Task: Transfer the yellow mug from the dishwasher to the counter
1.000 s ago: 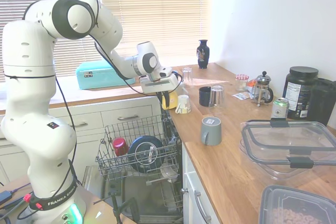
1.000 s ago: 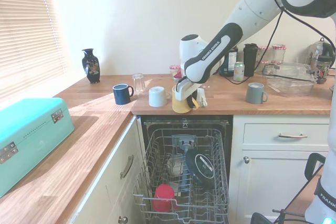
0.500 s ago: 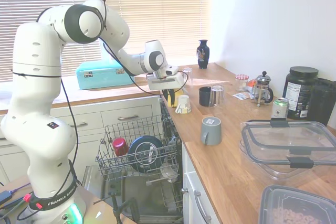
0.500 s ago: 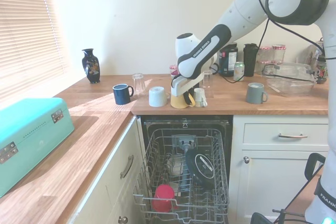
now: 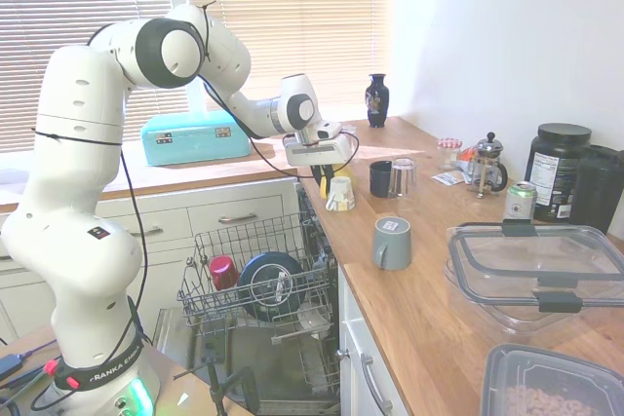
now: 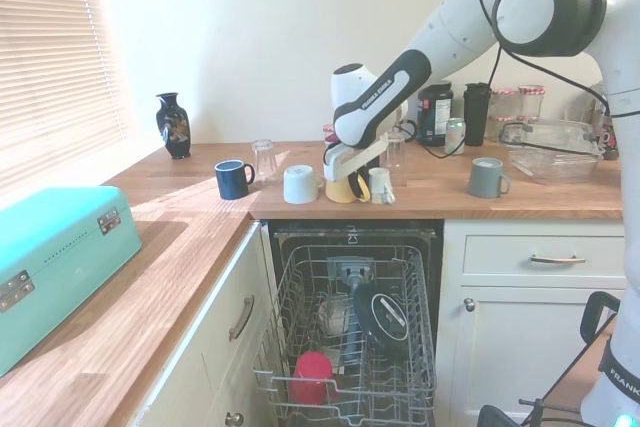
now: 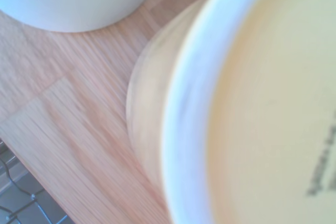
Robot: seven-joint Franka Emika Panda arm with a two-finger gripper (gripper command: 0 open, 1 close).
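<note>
Writing: "FRANKA EMIKA" reads along the white arm's forearm in the second exterior view; small dark print on the pale base of the yellow mug (image 7: 273,103) shows in the wrist view but is too blurred to read.
Claw: the gripper (image 6: 352,184) points down at the yellow mug (image 6: 346,187), its dark fingers at the mug's top end, near the upturned base (one finger shows against the yellow wall).
Yellow mug: upside down, base up, at the front edge of the counter (image 6: 200,187) above the open dishwasher (image 6: 350,347); whether it rests on the wood or hangs just above it I cannot tell.
Neighbours: a pale blue mug (image 6: 299,184) just beside it on one side, a small white cup (image 6: 380,186) just beside it on the other; a dark blue mug (image 6: 232,179) and a clear glass (image 6: 264,159) further along.
Rack: the dishwasher's wire rack is pulled out, holding a red cup (image 6: 312,377) and a dark round lid (image 6: 380,319).
Far end: a grey mug (image 5: 392,243) and a clear lidded tub (image 5: 536,270) stand well apart from the gripper.
</note>
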